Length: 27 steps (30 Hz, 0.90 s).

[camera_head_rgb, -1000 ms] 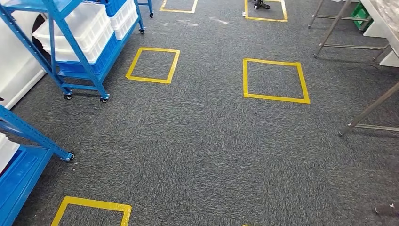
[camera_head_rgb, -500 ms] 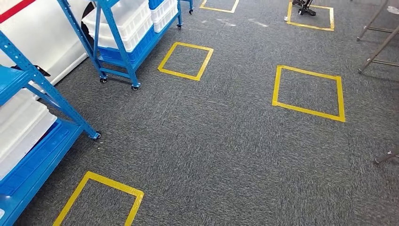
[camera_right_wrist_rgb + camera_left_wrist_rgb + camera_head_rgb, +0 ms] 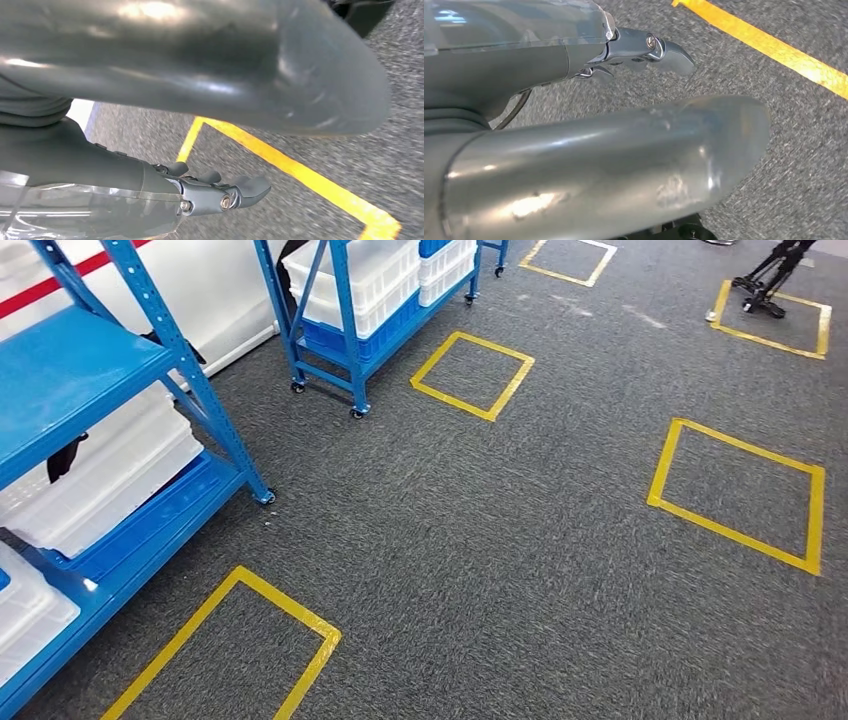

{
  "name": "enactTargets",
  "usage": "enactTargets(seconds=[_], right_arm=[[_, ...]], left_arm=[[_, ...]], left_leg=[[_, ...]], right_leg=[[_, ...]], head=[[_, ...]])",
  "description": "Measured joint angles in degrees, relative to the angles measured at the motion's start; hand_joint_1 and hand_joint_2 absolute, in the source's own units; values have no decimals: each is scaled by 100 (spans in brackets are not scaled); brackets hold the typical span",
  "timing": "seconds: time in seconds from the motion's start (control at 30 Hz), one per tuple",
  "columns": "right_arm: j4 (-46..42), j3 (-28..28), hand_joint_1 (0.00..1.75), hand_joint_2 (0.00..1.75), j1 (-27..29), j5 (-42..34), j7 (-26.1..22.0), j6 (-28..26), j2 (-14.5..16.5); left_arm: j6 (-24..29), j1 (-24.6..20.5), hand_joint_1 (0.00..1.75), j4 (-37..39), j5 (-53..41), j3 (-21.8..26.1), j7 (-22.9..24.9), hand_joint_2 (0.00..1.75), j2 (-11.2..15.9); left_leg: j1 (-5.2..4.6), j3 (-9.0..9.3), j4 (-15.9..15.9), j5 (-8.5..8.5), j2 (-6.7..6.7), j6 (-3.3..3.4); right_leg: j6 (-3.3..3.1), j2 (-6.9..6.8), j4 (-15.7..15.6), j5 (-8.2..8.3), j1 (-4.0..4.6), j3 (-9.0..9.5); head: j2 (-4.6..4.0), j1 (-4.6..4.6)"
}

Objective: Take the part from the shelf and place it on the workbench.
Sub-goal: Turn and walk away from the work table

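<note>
On the left of the grey carpet: blue steel shelf (image 3: 95,370) holding white plastic bins (image 3: 120,475); the part apparently unseen. Left hand (image 3: 624,135) and right hand (image 3: 210,75): fingers extended, empty.

No text, label, brand or number can be read in any of the views
</note>
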Motion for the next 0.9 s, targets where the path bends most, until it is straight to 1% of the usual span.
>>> enactTargets(seconds=[0.03,0.07,0.1,0.13,0.17,0.2,0.23,0.27,0.3,0.33,0.37,0.4,0.43,0.47,0.5,0.53,0.57,0.6,0.63,0.67,0.7,0.73,0.77,0.8,0.83,0.87,0.9], right_arm=[[1,-1,0,0,2,1,0,0,-3],[1,-2,0,0,1,1,0,-1,-7],[2,-3,0,0,-3,2,0,-1,-8],[2,-3,0,0,-7,2,0,-2,-7],[3,-3,0,0,-9,2,1,-2,-8],[3,-4,0,0,-7,2,2,-1,-9],[4,-4,0,0,1,2,3,0,-10],[4,-5,0,0,12,2,4,4,-11],[4,-5,0,0,23,2,4,8,-11],[4,-6,0,0,29,2,4,11,-11],[4,-7,0,0,29,2,4,13,-11],[4,-7,0,0,26,3,4,11,-11],[4,-6,0,0,22,3,4,9,-11],[5,-5,0,0,18,4,4,9,-11],[7,-5,0,0,17,4,4,9,-11],[8,-5,0,0,16,4,4,9,-11],[9,-5,0,0,11,4,4,11,-11],[10,-5,0,0,0,5,4,15,-11],[10,-5,0,0,-20,5,3,19,-11],[10,-5,0,0,-38,6,3,21,-12],[10,-5,0,0,-46,7,2,21,-13],[10,-5,0,0,-47,7,0,19,-13],[10,-5,0,0,-37,7,-1,17,-14],[10,-5,0,0,-26,7,-2,17,-14],[10,-5,0,0,-17,7,-2,18,-14],[11,-5,0,0,-10,7,-1,19,-14],[11,-5,0,0,-6,8,0,19,-14]], left_arm=[[0,-4,0,0,0,0,0,0,-1],[0,-6,0,0,0,0,0,0,-2],[0,-5,0,0,0,1,0,0,-2],[1,1,0,0,0,2,0,0,2],[1,8,0,0,0,4,0,0,5],[2,11,0,0,0,5,0,0,8],[2,7,0,0,0,7,0,0,12],[2,0,0,0,-1,7,0,0,10],[1,-7,0,0,-1,7,0,0,7],[1,-9,0,0,-2,7,0,0,4],[0,-5,0,0,-2,7,0,0,1],[0,3,0,0,-2,7,1,0,-1],[0,10,0,0,-1,8,1,0,1],[1,13,0,0,-1,8,1,0,2],[1,10,0,0,0,9,1,0,3],[1,3,0,0,0,9,-1,0,3],[1,0,0,0,0,9,-2,0,3],[1,4,0,0,0,9,-2,0,3],[1,14,0,0,0,9,-3,0,3],[0,26,0,0,0,10,-3,0,3],[0,33,0,0,0,10,-2,0,2],[0,31,0,0,0,11,-1,0,2],[0,22,0,0,0,11,0,0,2],[0,11,0,0,0,11,1,0,2],[0,4,0,0,0,11,1,0,3],[-3,1,0,0,0,11,1,0,3],[-7,5,0,0,0,11,1,0,2]], left_leg=[[-2,-17,21,-8,-65,-31],[0,-42,34,-13,-121,-64],[0,-66,33,-9,-178,-102],[8,-82,26,-2,-226,-140],[10,-101,52,-23,-174,-171],[7,-149,156,-97,-47,-200],[5,-244,368,-230,123,-223],[10,-394,692,-414,307,-243],[22,-577,1067,-600,408,-266],[39,-734,1388,-725,450,-287],[52,-818,1565,-758,474,-304],[61,-792,1521,-677,497,-314],[65,-662,1276,-517,537,-315],[61,-450,886,-324,640,-304],[45,-249,507,-181,770,-283],[28,-107,233,-93,864,-250],[9,-34,76,-60,925,-216],[-9,-33,45,-69,902,-184],[-8,-40,30,-58,830,-148],[3,-27,6,-40,769,-114],[17,-10,-22,-17,707,-75],[33,3,-49,9,647,-38],[41,9,-61,27,586,-11],[39,-3,-62,34,519,8],[34,-12,-59,36,443,18],[30,-13,-56,37,354,21],[27,-10,-51,36,262,21]], right_leg=[[-13,98,-240,97,-5,85],[-28,164,-352,121,-1,121],[-46,147,-363,114,11,126],[-80,75,-379,129,7,132],[-116,9,-404,140,5,148],[-158,-67,-433,152,-3,162],[-196,-150,-460,162,-12,173],[-222,-234,-470,161,-5,180],[-242,-323,-472,155,4,181],[-250,-413,-470,146,13,181],[-251,-502,-467,136,20,183],[-246,-587,-464,125,22,190],[-235,-664,-461,112,22,202],[-218,-741,-458,96,23,222],[-191,-813,-450,75,35,242],[-160,-877,-446,55,46,263],[-125,-934,-444,37,55,285],[-90,-988,-449,26,59,306],[-57,-1042,-461,20,59,333],[-20,-1013,-453,-1,46,355],[10,-894,-387,-67,35,341],[31,-724,-216,-193,28,270],[44,-525,71,-368,14,135],[47,-387,444,-561,15,-55],[48,-327,808,-705,16,-245],[49,-302,1045,-747,16,-380],[46,-287,1087,-672,16,-426]], head=[[0,-1],[0,-3],[0,-5],[0,-6],[-1,-8],[-1,-24],[-1,-41],[0,-59],[0,-75],[0,-75],[1,-75],[0,-75],[0,-76],[0,-77],[-1,-77],[-1,-70],[-1,-65],[-1,-57],[-1,-52],[-1,-52],[-1,-45],[0,-35],[-1,-25],[-1,-16],[-1,-12],[0,-12],[0,-12]])
